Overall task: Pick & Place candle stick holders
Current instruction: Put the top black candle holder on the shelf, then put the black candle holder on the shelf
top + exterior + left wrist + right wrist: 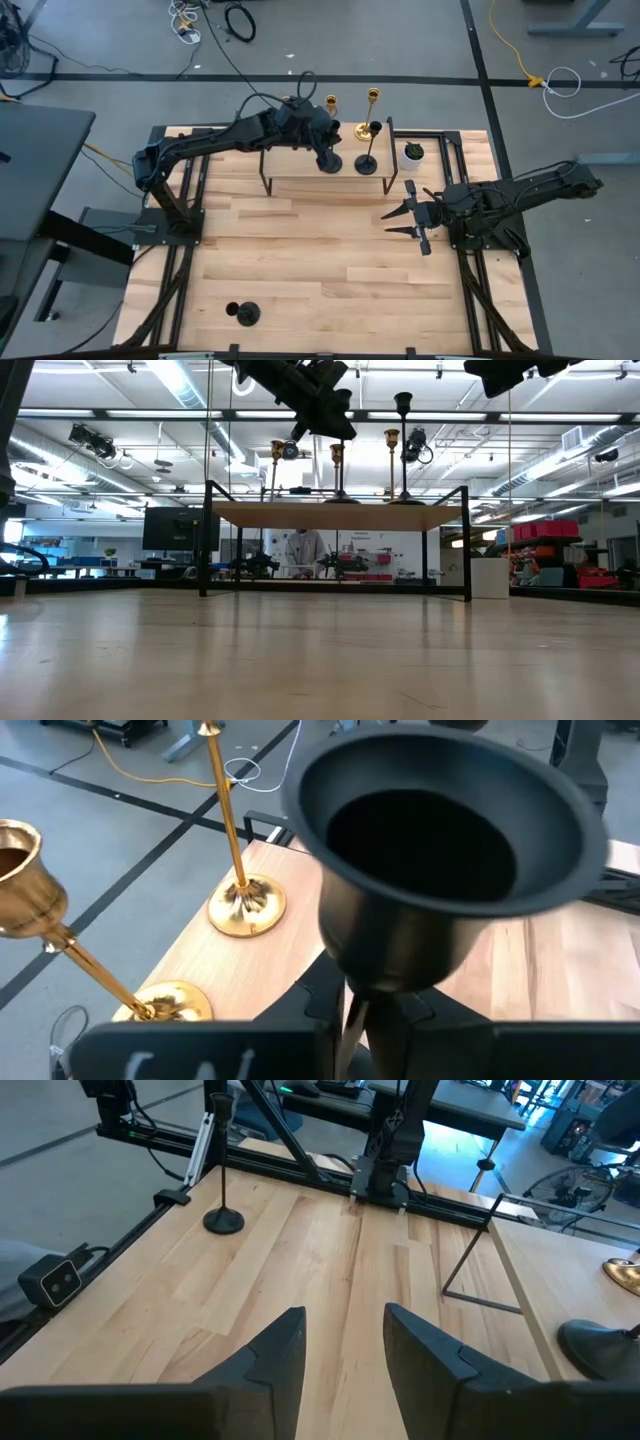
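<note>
Three shiny gold slim holders (331, 103) (370, 112) and two matte black ones (367, 150) (329, 160) stand upright on the raised shelf; another black holder (244, 313) stands alone near the table's front edge.

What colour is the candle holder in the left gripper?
Matte black candle holder; the left wrist view shows it best.

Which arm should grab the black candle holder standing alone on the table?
Probably the left, as the holder stands on that arm's side. The right claw is open, empty and faces that lone candle holder. The left claw is up at the shelf, close against another black holder.
</note>
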### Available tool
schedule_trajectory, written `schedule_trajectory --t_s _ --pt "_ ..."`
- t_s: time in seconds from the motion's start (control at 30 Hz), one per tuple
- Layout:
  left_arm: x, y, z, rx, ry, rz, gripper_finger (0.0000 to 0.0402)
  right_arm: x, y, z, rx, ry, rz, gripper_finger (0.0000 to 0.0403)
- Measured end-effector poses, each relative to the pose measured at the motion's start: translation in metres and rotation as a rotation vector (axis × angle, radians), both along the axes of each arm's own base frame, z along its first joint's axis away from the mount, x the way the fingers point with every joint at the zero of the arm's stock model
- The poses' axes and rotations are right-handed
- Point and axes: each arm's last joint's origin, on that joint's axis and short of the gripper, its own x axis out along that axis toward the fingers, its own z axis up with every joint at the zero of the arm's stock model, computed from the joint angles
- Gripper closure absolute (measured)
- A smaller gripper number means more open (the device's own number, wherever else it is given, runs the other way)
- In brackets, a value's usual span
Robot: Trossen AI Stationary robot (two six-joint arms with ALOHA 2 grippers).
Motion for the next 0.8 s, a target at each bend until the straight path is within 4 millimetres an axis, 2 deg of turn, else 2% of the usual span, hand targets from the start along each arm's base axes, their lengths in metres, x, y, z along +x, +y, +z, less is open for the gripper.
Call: schedule_trajectory --t_s 0.13,0.53,0.8 --pt "0.0010 -0.0028 -0.0001 0.019 0.008 -0.019 0.0340 0.0000 0.0000 0.0000 0.000 0.000 0.000 0.0268" --pt "-0.0007 -0.0015 -0.0023 0.036 0.042 0.011 0.0212 -0.0001 0.0000 -0.0001 0.000 0.001 0.000 0.0268" --pt "-0.0077 -0.0041 -0.0055 0.045 0.129 -0.013 0.0173 -0.0004 0.0000 -0.0011 -0.003 0.011 0.001 0.0268"
